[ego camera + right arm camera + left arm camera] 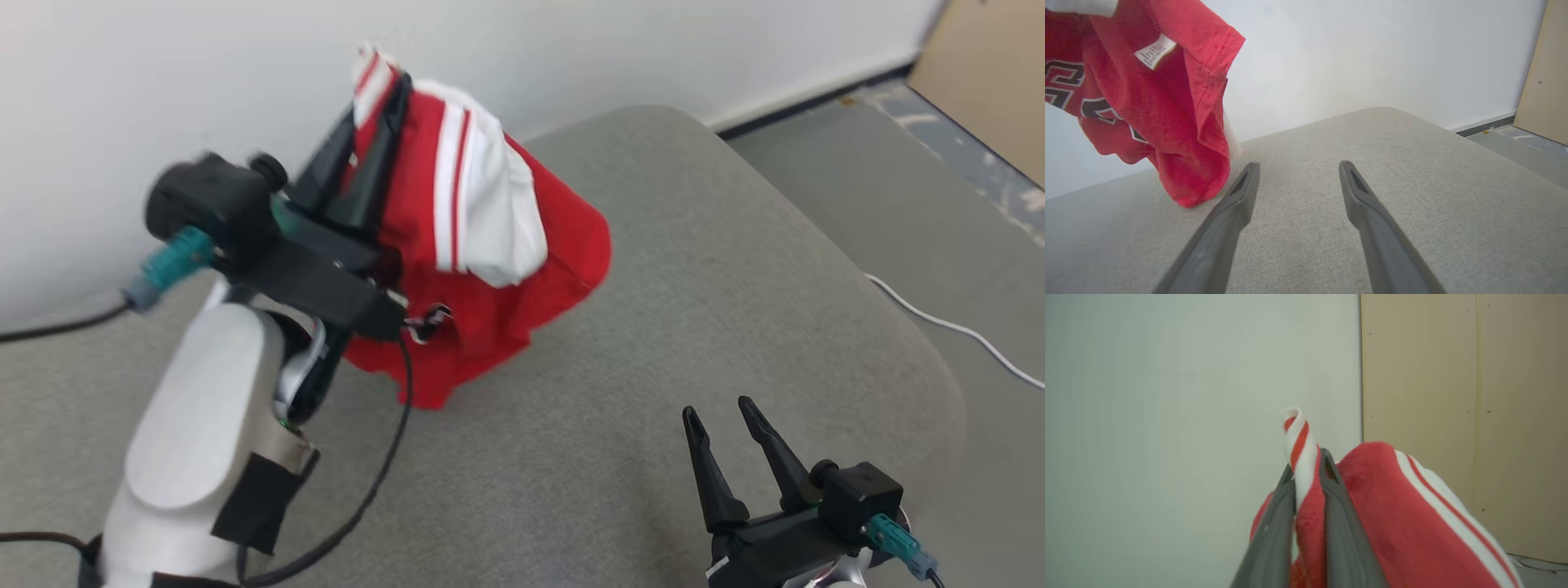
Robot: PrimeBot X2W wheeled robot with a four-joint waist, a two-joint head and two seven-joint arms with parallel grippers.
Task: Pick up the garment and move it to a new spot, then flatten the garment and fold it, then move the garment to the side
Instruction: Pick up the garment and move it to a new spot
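The jaws of your left gripper (1307, 463) pinch the striped rib trim (1298, 437) of the red jersey (490, 318), which hangs bunched over the grey cushion (694, 286) — light, limp cloth that will likely sag and swing. The jaws of your right gripper (718, 408) stand spread and empty; the dangling hem (1216, 122) looks the best second hold.

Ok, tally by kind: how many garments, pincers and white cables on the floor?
Garments: 1, a red shirt hanging from the left pincer.
Pincers: 2, the left shut on the shirt, the right pincer open.
Cables: 1, the white cable on the floor.
Total: 4.
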